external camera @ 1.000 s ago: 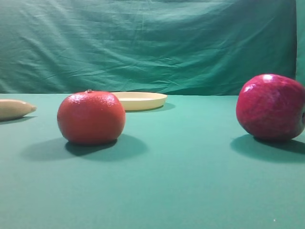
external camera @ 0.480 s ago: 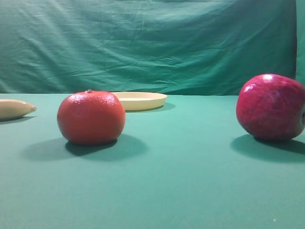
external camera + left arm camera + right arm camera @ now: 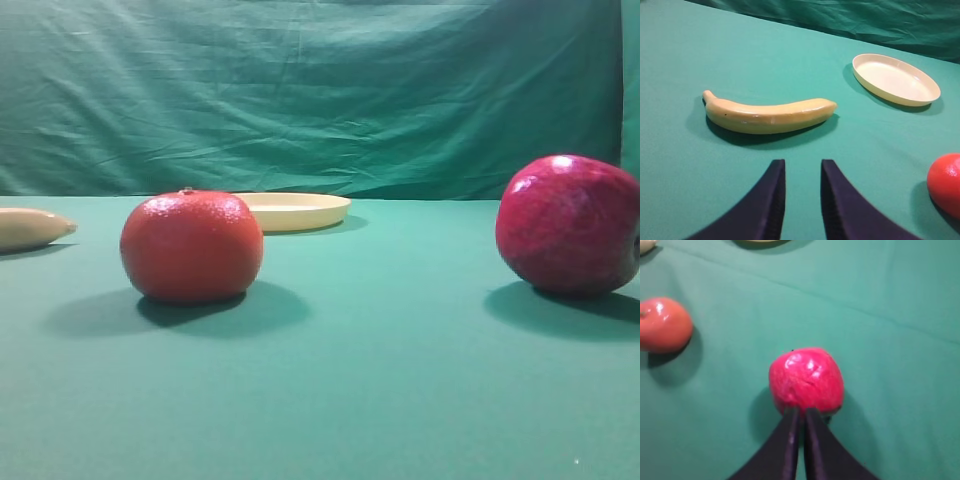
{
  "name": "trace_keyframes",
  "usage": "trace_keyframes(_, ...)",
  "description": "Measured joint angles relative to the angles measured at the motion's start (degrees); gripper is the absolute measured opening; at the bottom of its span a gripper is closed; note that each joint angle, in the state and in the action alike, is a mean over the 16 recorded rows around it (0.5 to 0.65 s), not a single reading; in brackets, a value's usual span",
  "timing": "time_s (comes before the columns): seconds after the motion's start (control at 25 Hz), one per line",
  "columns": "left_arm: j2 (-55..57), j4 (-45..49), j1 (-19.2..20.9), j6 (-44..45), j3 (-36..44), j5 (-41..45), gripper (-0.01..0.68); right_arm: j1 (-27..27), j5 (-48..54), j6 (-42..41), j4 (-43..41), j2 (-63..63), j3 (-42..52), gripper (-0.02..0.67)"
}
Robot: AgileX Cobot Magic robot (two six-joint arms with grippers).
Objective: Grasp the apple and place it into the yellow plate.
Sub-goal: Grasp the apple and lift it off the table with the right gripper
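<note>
Apple (image 3: 806,380) sits on the green cloth (image 3: 380,380), well apart from the plate (image 3: 895,79). Right gripper (image 3: 799,416) pressed shut, holding nothing, tips at the apple's near side. Left gripper (image 3: 802,172) narrowly parted, holding nothing, just short of the banana (image 3: 769,115). Red fruit stands in front of the plate's left edge. Broad bare cloth between apple and red fruit.

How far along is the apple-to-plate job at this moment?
Nothing looks done: the apple sits on the green cloth and the yellow plate holds nothing. In hand: the right gripper hangs shut just above the apple, gripping nothing; the left gripper is open near the banana. Left: open, grasp, lift, carry past the red fruit, release.
</note>
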Motion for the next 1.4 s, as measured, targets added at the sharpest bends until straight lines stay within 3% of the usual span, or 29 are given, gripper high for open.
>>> trace_keyframes(0.12, 0.0, 0.0, 0.0, 0.0, 0.0, 0.0, 0.157, 2.0, -0.5, 3.4, -3.7, 2.8, -2.0, 0.022)
trace_keyframes(0.24, 0.0, 0.0, 0.0, 0.0, 0.0, 0.0, 0.157, 2.9, -0.5, 6.1, -6.4, 5.4, -4.1, 0.089)
trace_keyframes(0.68, 0.0, 0.0, 0.0, 0.0, 0.0, 0.0, 0.157, 3.3, 0.0, 7.8, -8.0, 14.5, -8.9, 0.521)
trace_keyframes(0.84, 0.0, 0.0, 0.0, 0.0, 0.0, 0.0, 0.157, 3.3, -1.1, 7.6, -7.9, 18.6, -9.0, 0.624)
trace_keyframes(1.08, 0.0, 0.0, 0.0, 0.0, 0.0, 0.0, 0.157, 3.3, -3.7, 6.6, -7.8, 24.8, -9.2, 0.645)
trace_keyframes(1.4, 0.0, 0.0, 0.0, 0.0, 0.0, 0.0, 0.157, 3.8, -5.8, 5.1, -7.6, 30.2, -12.2, 0.583)
